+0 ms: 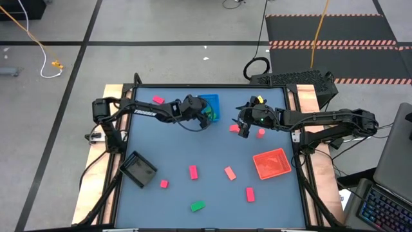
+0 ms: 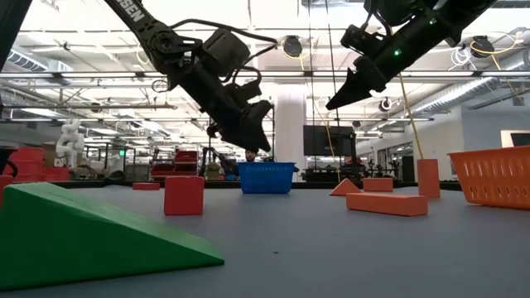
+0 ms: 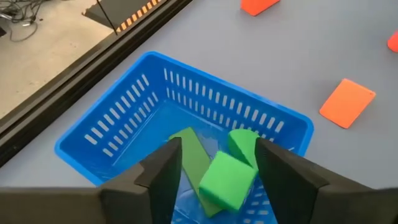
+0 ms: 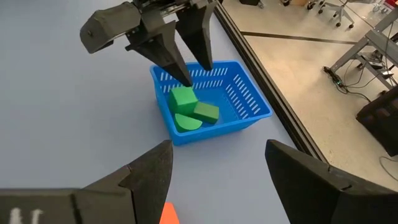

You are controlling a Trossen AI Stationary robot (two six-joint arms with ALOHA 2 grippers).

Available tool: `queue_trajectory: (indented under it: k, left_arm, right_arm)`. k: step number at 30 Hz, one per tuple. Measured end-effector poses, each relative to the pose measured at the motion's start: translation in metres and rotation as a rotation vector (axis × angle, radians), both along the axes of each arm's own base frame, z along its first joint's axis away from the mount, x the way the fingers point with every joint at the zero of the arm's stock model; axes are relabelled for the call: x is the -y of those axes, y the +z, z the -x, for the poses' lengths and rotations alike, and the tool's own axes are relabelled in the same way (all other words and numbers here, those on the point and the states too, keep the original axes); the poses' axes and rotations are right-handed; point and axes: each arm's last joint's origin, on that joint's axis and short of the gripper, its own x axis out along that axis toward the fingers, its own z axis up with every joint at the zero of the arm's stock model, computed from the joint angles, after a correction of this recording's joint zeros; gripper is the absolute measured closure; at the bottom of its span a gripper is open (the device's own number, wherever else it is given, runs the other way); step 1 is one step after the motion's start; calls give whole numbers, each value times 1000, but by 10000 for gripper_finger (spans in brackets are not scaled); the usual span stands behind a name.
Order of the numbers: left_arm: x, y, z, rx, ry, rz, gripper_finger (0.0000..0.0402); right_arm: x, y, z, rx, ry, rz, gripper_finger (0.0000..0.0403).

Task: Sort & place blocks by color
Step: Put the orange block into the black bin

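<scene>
L arm reached across toward table's far side, wrist angled down, left gripper [image 4: 186, 62] w/ fingers spread apart, nothing between them. R arm stretched in from opposite side, right gripper [image 1: 244, 129] raised, fingers wide, holding nothing.
</scene>
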Motion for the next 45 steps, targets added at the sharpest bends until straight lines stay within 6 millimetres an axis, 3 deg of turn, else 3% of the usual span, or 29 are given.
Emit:
queue_trajectory:
  k: [7, 14, 20, 23, 27, 36, 45]
  left_arm:
    - [3, 8, -2, 38, -38, -21, 172]
    - [24, 45, -1, 181, -238, -5, 168]
    - [40, 77, 0, 387, -459, 50, 167]
    - [42, 100, 6, 508, -503, 26, 167]
    - [44, 116, 13, 560, -523, -2, 167]
    - [46, 116, 14, 545, -526, 14, 167]
    - [47, 112, 19, 475, -510, 69, 167]
  right_arm:
    - [0, -1, 0, -11, 1, 0, 151]
    - [-1, -21, 8, -56, 48, -24, 151]
    - [14, -36, 11, -11, -20, -154, 151]
    - [20, -47, 7, -29, -2, -229, 151]
    - [26, -65, 4, -105, -4, -284, 151]
    - [34, -81, -11, -163, 53, -369, 151]
    - [35, -96, -12, -262, 76, -368, 151]
